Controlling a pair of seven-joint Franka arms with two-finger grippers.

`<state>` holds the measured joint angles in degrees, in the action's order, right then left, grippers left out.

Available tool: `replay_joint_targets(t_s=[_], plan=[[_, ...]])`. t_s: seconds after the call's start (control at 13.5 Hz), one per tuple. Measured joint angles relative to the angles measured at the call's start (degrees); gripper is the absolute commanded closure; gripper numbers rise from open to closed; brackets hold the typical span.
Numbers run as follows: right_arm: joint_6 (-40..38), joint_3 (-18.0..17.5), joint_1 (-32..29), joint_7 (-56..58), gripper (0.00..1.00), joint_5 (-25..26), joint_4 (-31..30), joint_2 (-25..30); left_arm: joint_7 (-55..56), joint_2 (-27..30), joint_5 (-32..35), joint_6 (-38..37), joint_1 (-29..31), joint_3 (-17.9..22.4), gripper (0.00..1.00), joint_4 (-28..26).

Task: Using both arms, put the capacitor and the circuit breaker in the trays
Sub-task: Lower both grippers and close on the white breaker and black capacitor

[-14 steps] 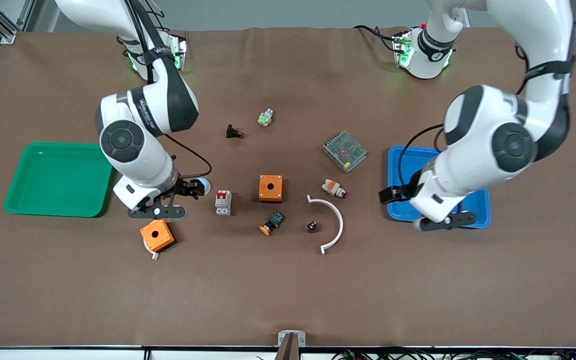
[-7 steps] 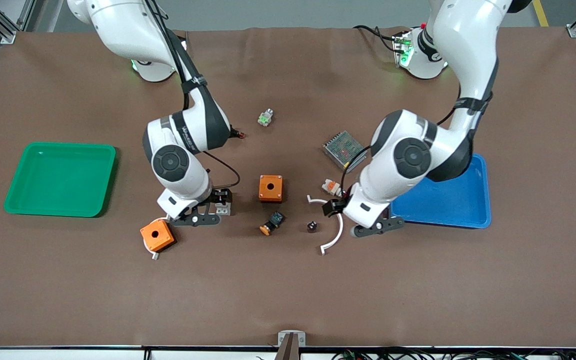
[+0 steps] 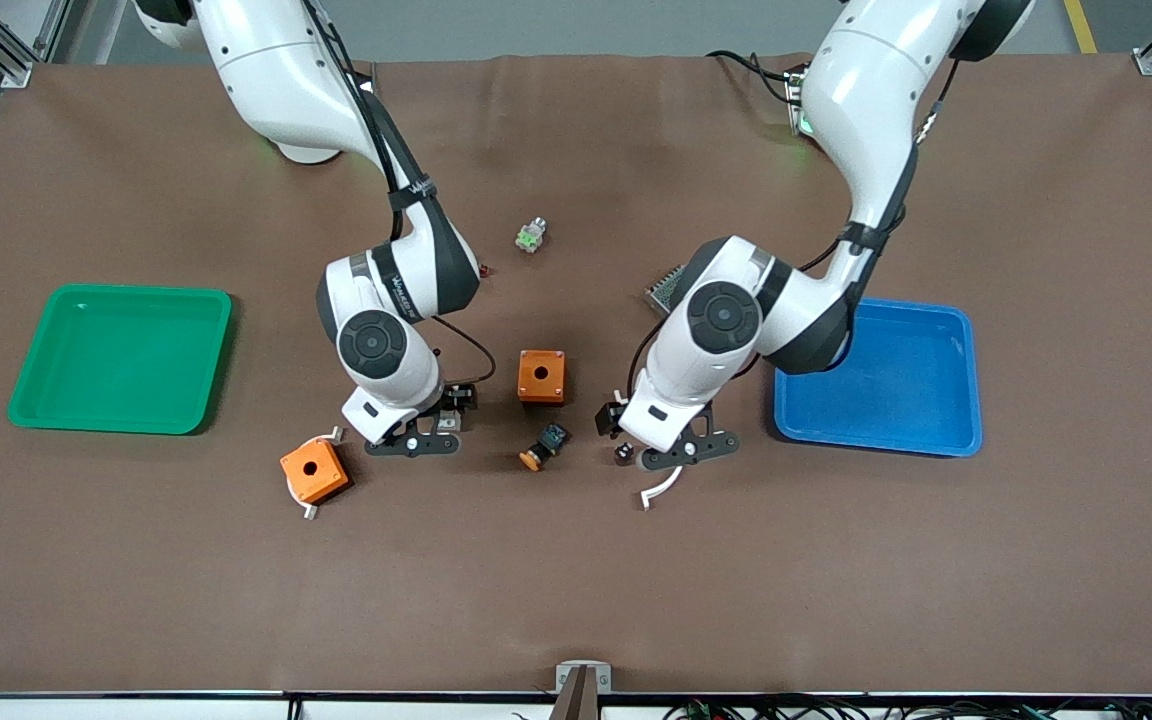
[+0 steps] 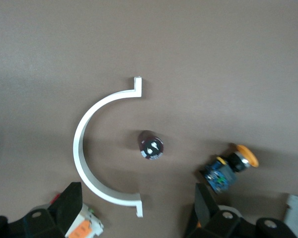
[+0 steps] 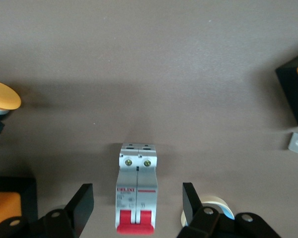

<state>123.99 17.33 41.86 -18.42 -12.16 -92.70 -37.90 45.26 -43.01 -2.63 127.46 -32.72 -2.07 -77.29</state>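
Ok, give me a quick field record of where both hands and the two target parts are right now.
left hand: open, over the capacitor
capacitor: on the table inside the curve of the white arc piece, not gripped
right hand: open, fingers either side of the circuit breaker
circuit breaker: flat on the table, red levers toward the hand, not gripped
blue tray: toward the left arm's end
green tray: toward the right arm's end

Both arms glossy white, rounded shells, black bands at joints; grey disc caps on elbow joints. Thin black cable along each forearm, strapped on. Right gripper [image 3: 414, 432] and left gripper [image 3: 674, 447]: black, flat bar with pale screws. Green light at base.
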Motion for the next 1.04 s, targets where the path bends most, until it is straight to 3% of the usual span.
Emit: replay_joint_targets(t_s=[0.22,0.59,0.74,0.89,1.04], plan=[[1.43,0.0,0.12,-0.01,0.4,-0.03,-0.11,-1.74,1.97,-4.83,0.0,2.41,-6.36,6.8,0.0,2.39],[5.18,0.14,1.35,-1.33,0.93,-0.17,-2.01,-2.67,4.51,-9.96,0.01,5.82,-7.97,7.92,0.01,5.48],[4.97,0.23,1.43,-1.91,1.0,-0.2,-2.06,-2.61,4.86,-11.35,0.02,5.82,-7.99,8.63,0.11,7.04],[2.19,0.65,1.4,-2.07,1.0,-0.22,-1.7,-1.87,5.01,-11.89,0.02,5.87,-8.04,9.02,0.26,7.75],[-2.86,1.6,0.62,-1.03,1.0,-0.22,-0.55,0.65,5.43,-12.03,0.02,6.06,-8.09,9.04,0.28,8.08]])
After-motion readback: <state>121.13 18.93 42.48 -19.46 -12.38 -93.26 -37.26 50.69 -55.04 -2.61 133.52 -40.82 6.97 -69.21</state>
